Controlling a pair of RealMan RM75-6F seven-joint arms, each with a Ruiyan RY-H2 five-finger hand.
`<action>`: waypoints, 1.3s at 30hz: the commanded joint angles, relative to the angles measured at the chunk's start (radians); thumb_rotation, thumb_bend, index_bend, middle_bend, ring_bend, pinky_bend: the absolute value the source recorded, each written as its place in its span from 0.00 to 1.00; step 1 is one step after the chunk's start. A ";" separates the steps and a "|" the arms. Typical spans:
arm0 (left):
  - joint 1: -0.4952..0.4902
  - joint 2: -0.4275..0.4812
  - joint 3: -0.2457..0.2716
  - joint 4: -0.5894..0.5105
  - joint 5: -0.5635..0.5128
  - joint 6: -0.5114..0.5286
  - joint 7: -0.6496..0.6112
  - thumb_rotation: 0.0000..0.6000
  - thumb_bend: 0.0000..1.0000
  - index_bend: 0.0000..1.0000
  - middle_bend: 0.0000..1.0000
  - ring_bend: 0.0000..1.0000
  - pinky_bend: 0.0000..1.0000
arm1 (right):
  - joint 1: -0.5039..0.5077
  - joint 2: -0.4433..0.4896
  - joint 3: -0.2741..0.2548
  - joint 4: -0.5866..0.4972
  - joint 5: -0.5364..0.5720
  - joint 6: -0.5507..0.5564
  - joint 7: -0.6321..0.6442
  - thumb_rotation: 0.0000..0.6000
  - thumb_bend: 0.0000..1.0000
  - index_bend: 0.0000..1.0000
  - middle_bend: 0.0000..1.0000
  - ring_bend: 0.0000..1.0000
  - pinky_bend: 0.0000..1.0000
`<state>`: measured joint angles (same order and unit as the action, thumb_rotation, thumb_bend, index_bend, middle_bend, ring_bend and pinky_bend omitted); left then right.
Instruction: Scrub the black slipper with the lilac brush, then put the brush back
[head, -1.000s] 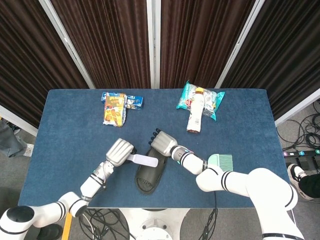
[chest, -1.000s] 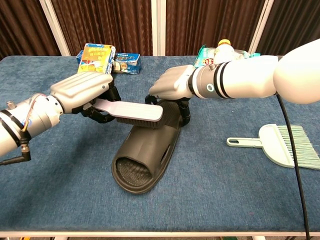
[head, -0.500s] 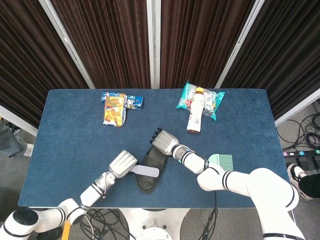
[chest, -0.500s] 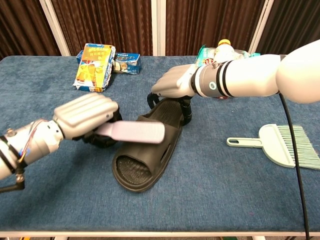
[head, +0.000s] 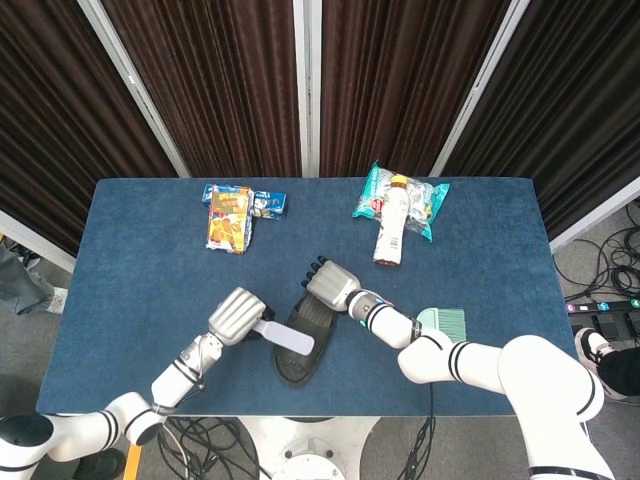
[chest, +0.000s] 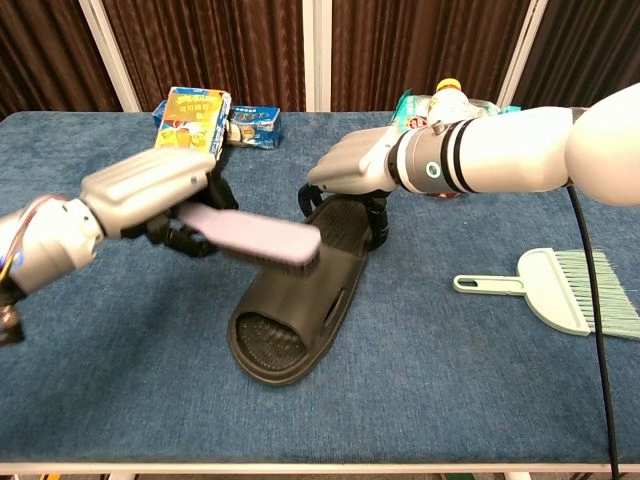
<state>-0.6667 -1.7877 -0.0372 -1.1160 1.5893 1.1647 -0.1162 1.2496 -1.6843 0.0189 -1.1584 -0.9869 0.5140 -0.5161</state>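
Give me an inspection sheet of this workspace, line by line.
Surface: blue table, cloth-covered.
Job's things: black slipper flat near the front edge; lilac brush over its strap.
Clutter: teal dustpan brush at right; snack packs at back left; bottle on a teal packet at back.
Hands: left hand grips the lilac brush; right hand grips the slipper's far end.
Cables: black cable by the right arm; more on the floor.
Surroundings: dark curtains behind.
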 joint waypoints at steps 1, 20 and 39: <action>-0.021 -0.039 -0.025 0.062 -0.042 -0.057 -0.019 1.00 0.52 1.00 1.00 1.00 1.00 | 0.003 0.002 -0.001 -0.001 0.004 0.000 -0.005 1.00 0.15 0.51 0.37 0.13 0.14; 0.028 0.016 0.092 -0.023 0.020 -0.047 0.053 1.00 0.52 1.00 1.00 1.00 1.00 | 0.013 -0.014 -0.003 0.016 0.007 -0.007 0.003 1.00 0.15 0.51 0.37 0.13 0.14; 0.000 -0.112 -0.022 0.089 -0.131 -0.112 0.192 1.00 0.52 1.00 1.00 1.00 1.00 | 0.013 -0.010 -0.010 0.007 0.018 0.002 -0.005 1.00 0.15 0.51 0.37 0.13 0.14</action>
<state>-0.6743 -1.8912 -0.0808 -1.0321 1.4455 1.0505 0.0598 1.2624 -1.6938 0.0090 -1.1514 -0.9693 0.5159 -0.5208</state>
